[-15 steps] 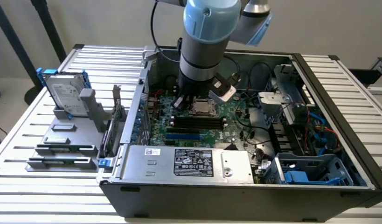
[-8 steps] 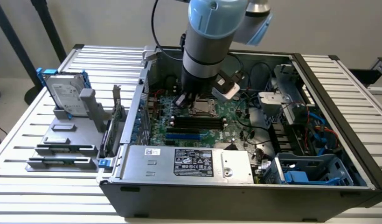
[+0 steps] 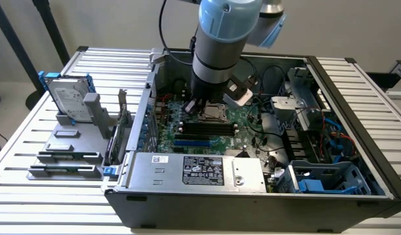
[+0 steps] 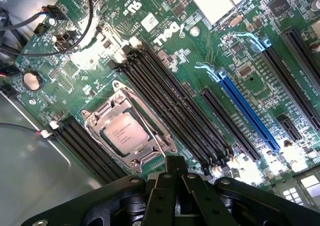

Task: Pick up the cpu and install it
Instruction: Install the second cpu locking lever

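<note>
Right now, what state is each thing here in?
Computer case: side open, lying flat.
Chip: seated in its socket on the green board.
Gripper: shut, empty, above the board near the chip.
Hard drive: standing upright in a grey holder, outside the case.

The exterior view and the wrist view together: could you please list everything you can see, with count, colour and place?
computer case: one, dark grey, open on the slatted table
table: one, pale metal slats, under everything
motherboard: one, green, on the case floor
cpu: one, silvery, seated in its metal socket frame on the motherboard
memory slots: several, black, long, beside the socket
blue slot: one, blue, next to the black slots
power supply: one, silver with a black label, at the case's near edge
hard drive: one, silver in a blue frame, upright on the grey holder at the exterior view's left
arm: one, grey and light blue, reaching into the case
gripper: one, black, shut, above the motherboard near the cpu
</note>
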You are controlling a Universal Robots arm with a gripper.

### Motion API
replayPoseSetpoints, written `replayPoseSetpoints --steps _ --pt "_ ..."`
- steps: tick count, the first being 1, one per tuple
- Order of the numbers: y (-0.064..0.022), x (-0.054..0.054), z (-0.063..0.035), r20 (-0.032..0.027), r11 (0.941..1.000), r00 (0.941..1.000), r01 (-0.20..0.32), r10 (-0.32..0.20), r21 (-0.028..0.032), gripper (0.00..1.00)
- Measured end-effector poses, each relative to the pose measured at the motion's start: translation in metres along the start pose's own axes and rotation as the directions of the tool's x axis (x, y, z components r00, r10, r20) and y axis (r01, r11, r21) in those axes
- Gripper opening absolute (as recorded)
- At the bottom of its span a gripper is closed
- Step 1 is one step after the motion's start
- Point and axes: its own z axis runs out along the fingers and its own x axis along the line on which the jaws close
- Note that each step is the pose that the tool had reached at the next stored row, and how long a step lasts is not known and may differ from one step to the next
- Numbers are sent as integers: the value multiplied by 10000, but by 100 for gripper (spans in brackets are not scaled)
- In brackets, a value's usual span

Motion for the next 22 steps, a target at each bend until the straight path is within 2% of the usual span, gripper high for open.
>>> replayPoseSetpoints --steps 7,12,22 --pt "9 -22 70 -63 9997 9997 -229 229 -46 11" --pt "-43 -67 117 -73 9996 9996 -276 276 -56 11" --pt "-46 -59 217 -92 9995 9995 -303 303 -70 11"
